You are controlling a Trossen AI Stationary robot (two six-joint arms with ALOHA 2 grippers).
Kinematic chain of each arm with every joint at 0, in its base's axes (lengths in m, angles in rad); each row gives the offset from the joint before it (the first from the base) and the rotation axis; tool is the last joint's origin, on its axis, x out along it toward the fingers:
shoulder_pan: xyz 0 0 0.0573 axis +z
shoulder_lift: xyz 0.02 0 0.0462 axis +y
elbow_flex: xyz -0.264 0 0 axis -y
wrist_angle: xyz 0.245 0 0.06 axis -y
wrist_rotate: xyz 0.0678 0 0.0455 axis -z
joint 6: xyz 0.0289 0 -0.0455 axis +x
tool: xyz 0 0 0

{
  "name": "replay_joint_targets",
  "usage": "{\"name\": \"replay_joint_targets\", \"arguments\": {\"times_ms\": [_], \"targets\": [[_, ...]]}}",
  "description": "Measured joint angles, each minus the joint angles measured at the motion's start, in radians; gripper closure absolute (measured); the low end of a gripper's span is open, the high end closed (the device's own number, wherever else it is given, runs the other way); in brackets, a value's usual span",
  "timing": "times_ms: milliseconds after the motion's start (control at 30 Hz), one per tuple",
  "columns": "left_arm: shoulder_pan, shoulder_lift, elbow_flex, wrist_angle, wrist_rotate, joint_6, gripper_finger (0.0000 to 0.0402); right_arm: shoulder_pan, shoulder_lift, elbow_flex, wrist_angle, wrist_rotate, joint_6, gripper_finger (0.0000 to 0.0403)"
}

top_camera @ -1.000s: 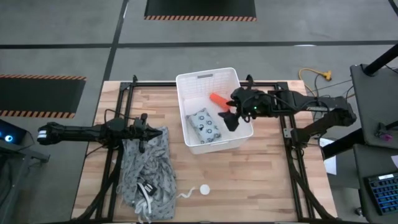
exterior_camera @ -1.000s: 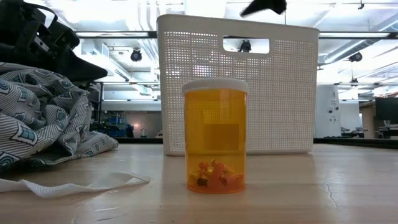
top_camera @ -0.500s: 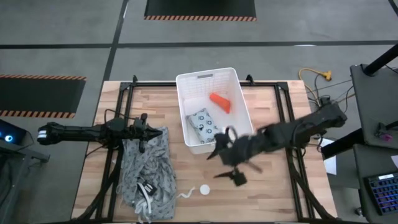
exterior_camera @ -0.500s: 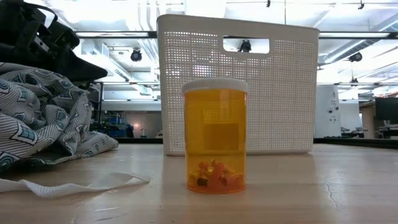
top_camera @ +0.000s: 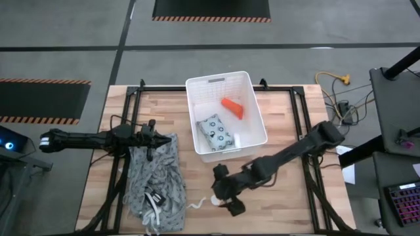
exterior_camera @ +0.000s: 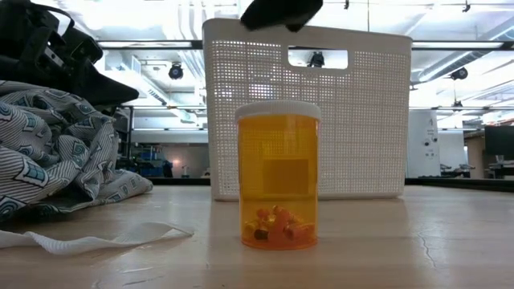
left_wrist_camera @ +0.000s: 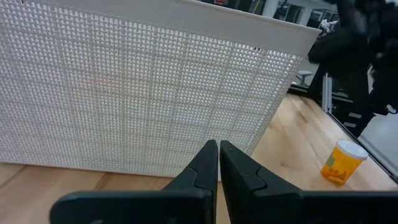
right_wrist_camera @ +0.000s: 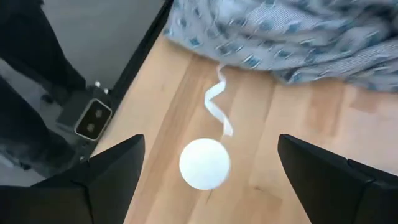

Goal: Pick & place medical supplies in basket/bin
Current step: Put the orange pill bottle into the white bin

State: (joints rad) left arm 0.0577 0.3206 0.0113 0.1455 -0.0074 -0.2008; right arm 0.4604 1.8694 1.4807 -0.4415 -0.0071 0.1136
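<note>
The white tub [top_camera: 226, 78] stands mid-table and holds an orange tube [top_camera: 232, 107], a grey-blue dotted packet [top_camera: 216, 133] and a small white item [top_camera: 236, 140]. An orange pill bottle with a white round cap [top_camera: 214, 200] [exterior_camera: 278, 174] [left_wrist_camera: 342, 163] stands upright on the wood near the table's near edge. My right gripper [top_camera: 223, 193] [right_wrist_camera: 211, 171] hangs open above the bottle, one finger on either side of the cap [right_wrist_camera: 204, 163], touching nothing. My left gripper [top_camera: 152, 139] [left_wrist_camera: 219, 149] is shut, over the grey cloth's far edge, left of the tub.
The large grey patterned cloth [top_camera: 154, 180] [right_wrist_camera: 280, 37] lies heaped left of the bottle. A thin white string [top_camera: 195, 205] [right_wrist_camera: 219, 106] trails from it to beside the cap. The table's near edge lies close below the bottle. The tub's perforated wall [exterior_camera: 309, 112] [left_wrist_camera: 143, 93] stands behind it.
My right gripper has swung from above the tub toward the table's near edge and to the left, coming over the capped pill bottle and back into the top of the low view. The bottle and the things in the tub have stayed where they were.
</note>
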Motion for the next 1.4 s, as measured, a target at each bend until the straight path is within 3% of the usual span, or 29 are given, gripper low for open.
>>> {"name": "replay_joint_targets", "arguments": {"times_ms": [333,667,1400], "targets": [[0.000,0.000,0.000,0.000,0.000,0.000,0.0402,0.000,0.138,0.000,0.038,-0.021,-0.034,0.0044],[0.000,0.000,0.000,0.000,0.000,0.000,0.0402,0.000,0.193,0.001,0.063,-0.027,-0.038,0.0050],[0.000,0.000,0.000,0.000,0.000,0.000,0.0402,-0.001,0.222,0.000,0.079,-0.017,0.008,0.0190]]}}
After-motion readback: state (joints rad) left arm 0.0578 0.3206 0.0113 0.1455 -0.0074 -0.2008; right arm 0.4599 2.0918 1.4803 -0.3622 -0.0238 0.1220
